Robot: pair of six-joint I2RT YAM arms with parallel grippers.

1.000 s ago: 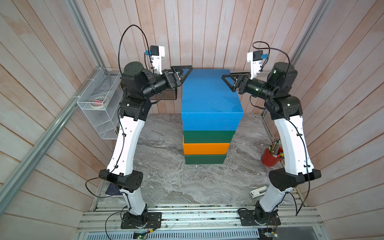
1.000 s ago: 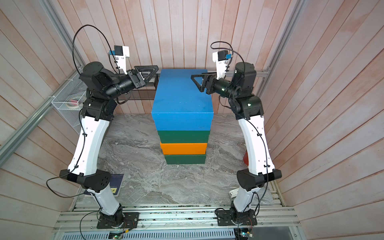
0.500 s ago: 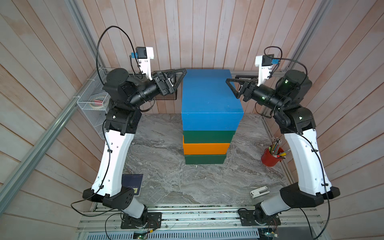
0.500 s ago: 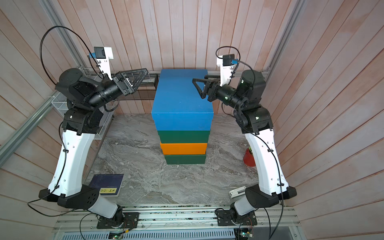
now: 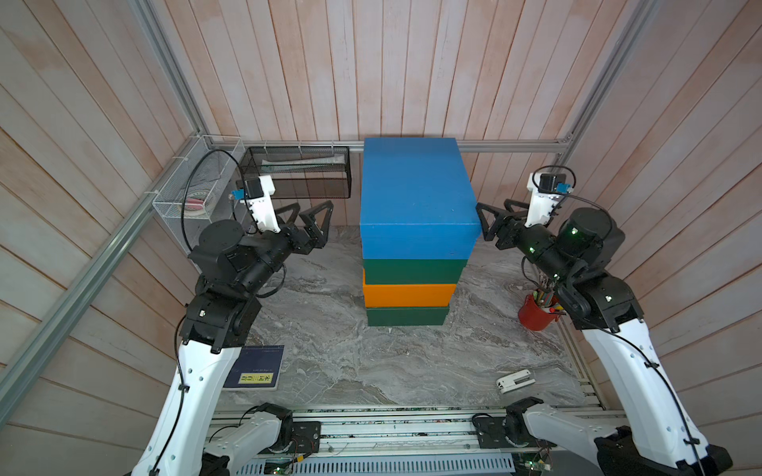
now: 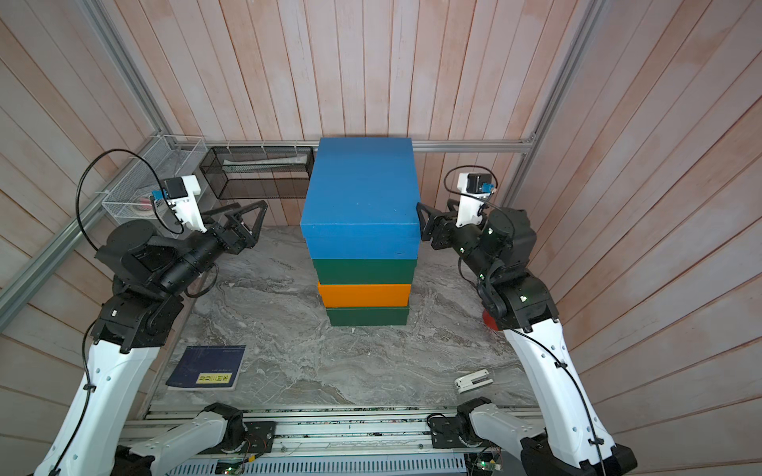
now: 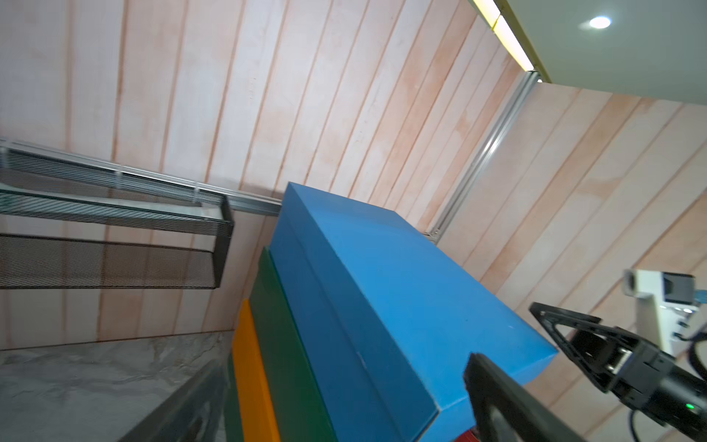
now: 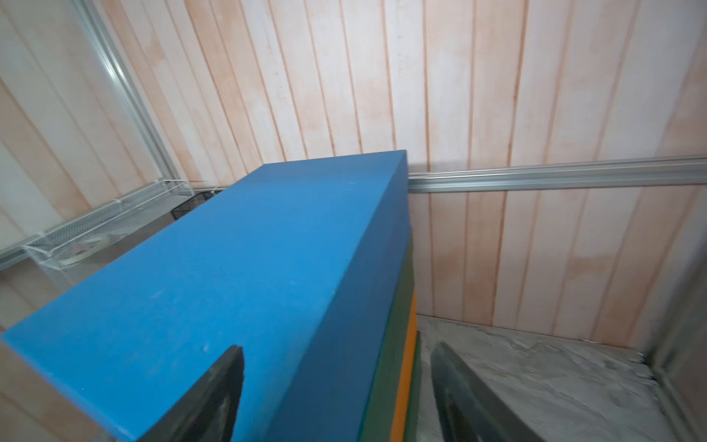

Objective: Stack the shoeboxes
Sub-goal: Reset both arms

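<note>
The shoeboxes stand in one stack at the back middle of the marble table, seen in both top views. The blue box (image 5: 416,193) (image 6: 361,193) is on top, then a dark green box (image 5: 414,270), an orange box (image 5: 408,294) and another dark green box (image 5: 406,315). My left gripper (image 5: 311,206) (image 6: 251,210) hangs open and empty, left of the stack and apart from it. My right gripper (image 5: 492,206) (image 6: 433,208) is open beside the blue box's near right corner. In the right wrist view its fingers (image 8: 225,375) frame the blue box's long edge (image 8: 344,287).
A black mesh basket (image 5: 301,173) and a white wire rack (image 5: 189,193) hang on the back left walls. A red cup of pens (image 5: 536,315) stands under the right arm. A white stapler (image 5: 515,379) and a dark blue book (image 5: 255,366) lie near the front edge.
Both arms have drawn back and sunk from beside the blue box's top. The right gripper has opened wider. The stack has not moved.
</note>
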